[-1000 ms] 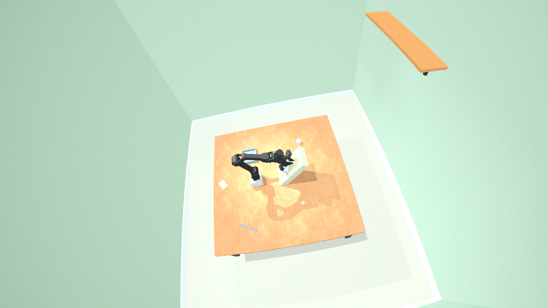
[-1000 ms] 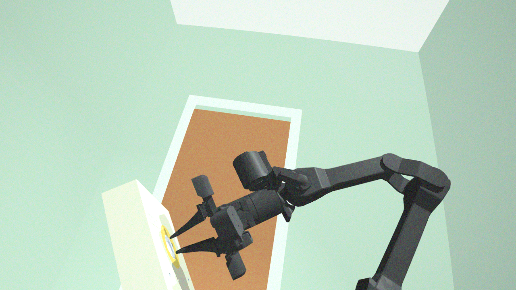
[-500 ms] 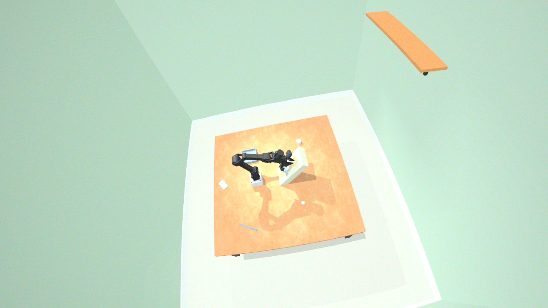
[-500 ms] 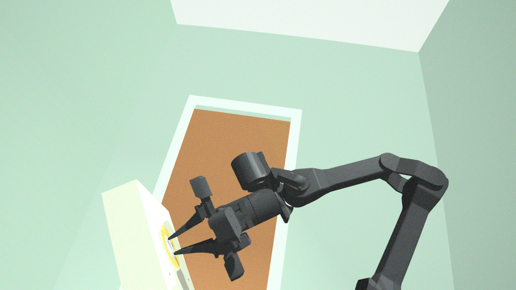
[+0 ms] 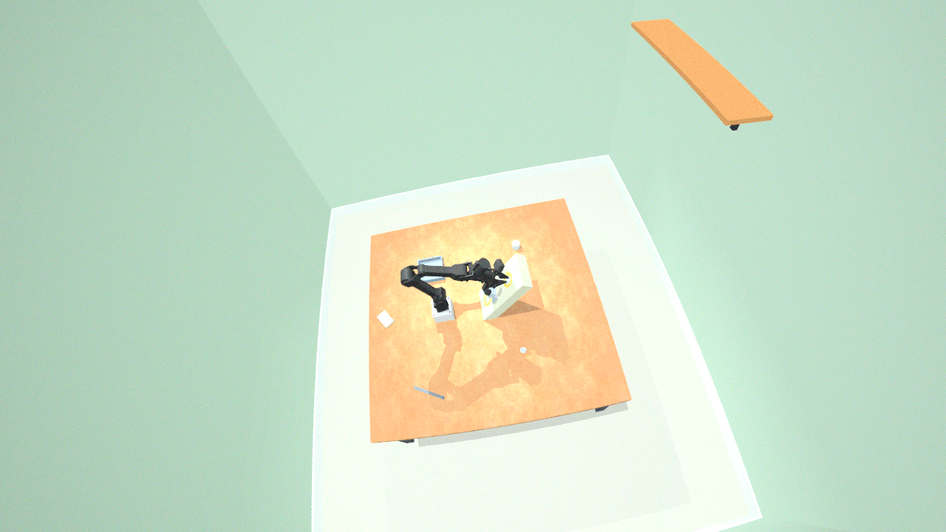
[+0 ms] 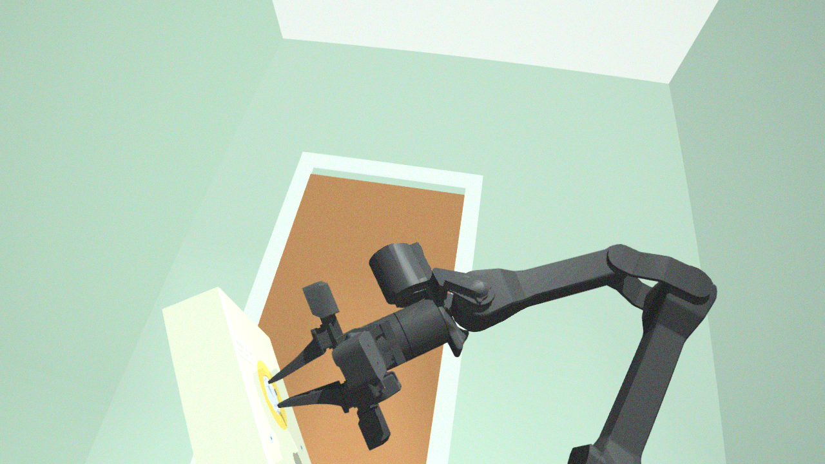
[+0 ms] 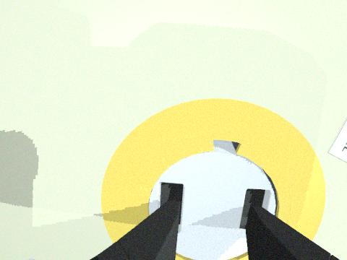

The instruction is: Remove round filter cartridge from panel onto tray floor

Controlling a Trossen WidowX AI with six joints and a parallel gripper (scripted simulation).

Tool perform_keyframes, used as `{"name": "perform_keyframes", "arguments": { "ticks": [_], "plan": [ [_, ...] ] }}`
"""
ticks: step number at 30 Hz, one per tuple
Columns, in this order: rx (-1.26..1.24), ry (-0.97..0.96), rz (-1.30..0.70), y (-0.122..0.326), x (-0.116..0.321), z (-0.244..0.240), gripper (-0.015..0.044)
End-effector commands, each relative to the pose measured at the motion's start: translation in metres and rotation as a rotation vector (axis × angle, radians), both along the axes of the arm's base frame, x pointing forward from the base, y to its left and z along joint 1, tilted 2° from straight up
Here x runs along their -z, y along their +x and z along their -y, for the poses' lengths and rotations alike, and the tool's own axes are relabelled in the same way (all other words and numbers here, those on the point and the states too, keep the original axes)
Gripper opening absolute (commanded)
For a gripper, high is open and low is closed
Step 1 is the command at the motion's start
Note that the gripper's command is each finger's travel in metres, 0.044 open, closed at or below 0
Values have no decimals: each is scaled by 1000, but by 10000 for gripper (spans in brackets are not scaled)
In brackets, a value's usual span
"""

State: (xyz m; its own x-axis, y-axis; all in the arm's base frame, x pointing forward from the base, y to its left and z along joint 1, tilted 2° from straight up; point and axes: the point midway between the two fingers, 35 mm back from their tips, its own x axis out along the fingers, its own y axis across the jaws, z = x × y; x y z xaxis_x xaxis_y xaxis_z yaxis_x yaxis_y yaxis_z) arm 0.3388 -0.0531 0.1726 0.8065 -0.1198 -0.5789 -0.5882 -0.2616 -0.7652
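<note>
From the top, the gripper [image 5: 506,280] [image 6: 274,394] [image 7: 213,215] is reaching the service panel [image 5: 522,288] [image 6: 198,369] [image 7: 202,65], standing inward from the desk's [image 5: 463,410] right edge. From outside, slim tapering fingers are standing part-open, holding nothing. At the wrist, their tips are meeting two dark slots in the smooth, pale, round cartridge [image 6: 271,394] [image 7: 213,173], seated inside a flat yellow ring [image 6: 262,372] [image 7: 126,173]. Entering squarely, then pressing and turning evenly, should work best.

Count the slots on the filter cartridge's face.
2: one toward the left of the cartridge face, one toward the right in the wrist view, each partly covered by a finger.
</note>
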Motion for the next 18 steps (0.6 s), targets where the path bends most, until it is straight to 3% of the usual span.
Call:
{"name": "perform_keyframes", "arguments": {
  "ticks": [1,18],
  "plan": [
    [-2,-6,0,1,0,0,117],
    [-2,-6,1,9,5,2,117]
  ]
}}
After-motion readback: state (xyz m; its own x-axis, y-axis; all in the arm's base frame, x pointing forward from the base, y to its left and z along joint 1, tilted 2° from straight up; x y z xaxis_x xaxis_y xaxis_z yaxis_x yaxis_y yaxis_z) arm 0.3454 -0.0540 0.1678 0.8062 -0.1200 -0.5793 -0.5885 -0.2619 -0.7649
